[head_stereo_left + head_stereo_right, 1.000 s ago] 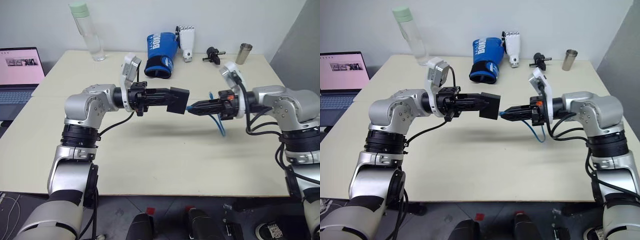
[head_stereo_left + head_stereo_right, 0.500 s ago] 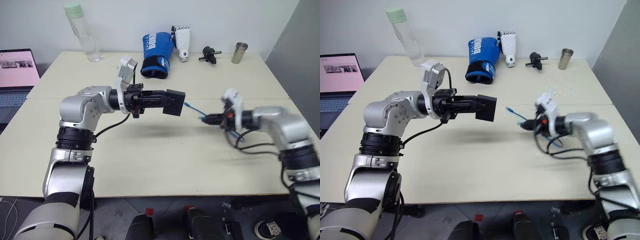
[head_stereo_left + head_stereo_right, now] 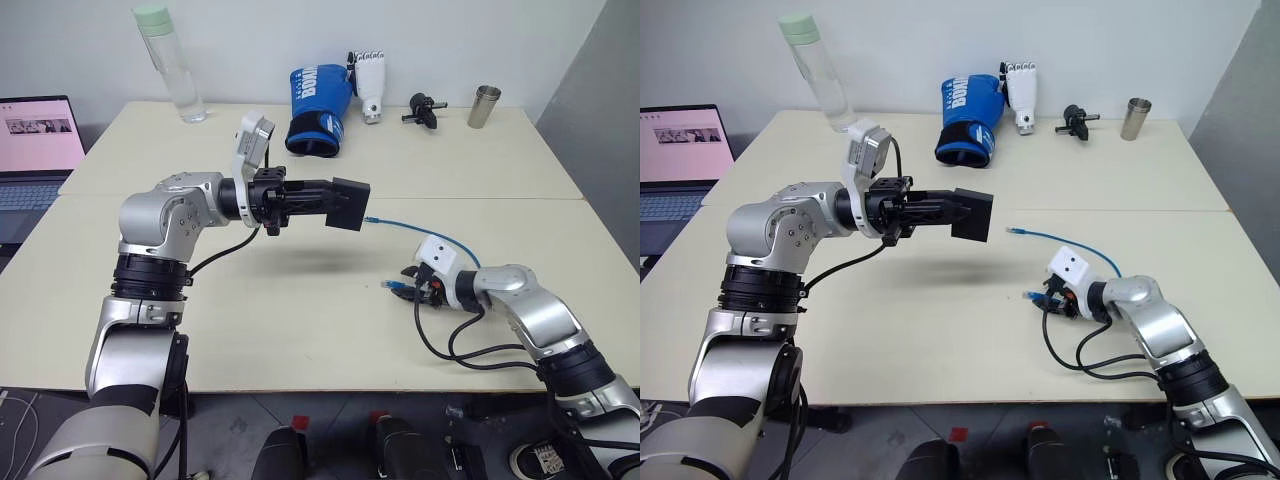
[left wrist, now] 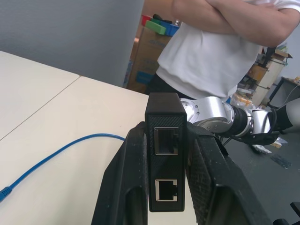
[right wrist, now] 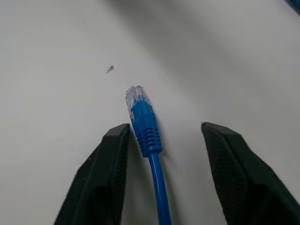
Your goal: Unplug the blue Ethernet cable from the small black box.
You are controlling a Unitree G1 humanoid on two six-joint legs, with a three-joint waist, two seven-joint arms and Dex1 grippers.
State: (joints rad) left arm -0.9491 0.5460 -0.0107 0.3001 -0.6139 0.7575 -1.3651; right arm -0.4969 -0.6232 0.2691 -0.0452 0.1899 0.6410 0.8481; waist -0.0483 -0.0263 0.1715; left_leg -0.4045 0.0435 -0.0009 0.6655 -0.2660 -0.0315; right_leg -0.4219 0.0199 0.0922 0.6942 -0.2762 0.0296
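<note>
Blue Ethernet cable (image 3: 420,229): unplugged; lies loose on the tabletop (image 3: 300,330), one clear plug near the box, the other between the right fingers.
Small black box (image 4: 164,150): held off the tabletop, both ports visibly empty.
Left hand (image 4: 164,187): fingers pinching the box by its sides.
Right hand (image 5: 161,140): low at the tabletop, fingers spread, cable end released.
Task progress: separation appears complete; arguably only setting the box down is left.
</note>
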